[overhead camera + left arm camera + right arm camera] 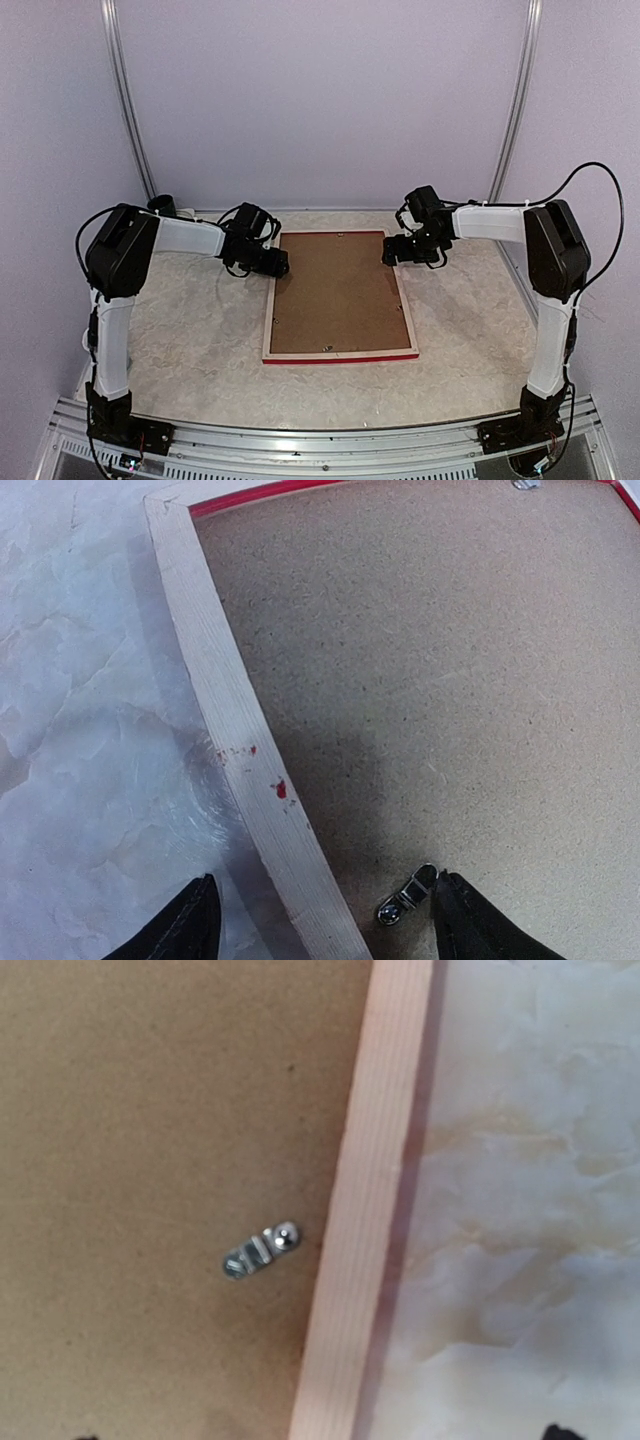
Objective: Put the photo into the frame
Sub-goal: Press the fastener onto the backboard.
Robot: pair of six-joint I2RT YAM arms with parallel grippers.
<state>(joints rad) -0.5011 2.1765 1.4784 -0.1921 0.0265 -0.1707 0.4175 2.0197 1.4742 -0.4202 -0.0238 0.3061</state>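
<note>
At frame (340, 354) far end: left end effector (283, 264), right end effector (388, 250) released, each straddling side edge.

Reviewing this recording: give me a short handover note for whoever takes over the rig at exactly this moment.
Grippers: the left gripper is open, straddling the frame's far-left rail and holding nothing. The right gripper is open above the far-right rail, also holding nothing.
Things: the frame lies face down on the table, with the brown backing board seated in it. A metal clip lies on the board by the left fingers, and a second clip below the right wrist.
Done: the board is in.
Left: the photo is not in view, so confirm it is underneath, then check the clips.
</note>
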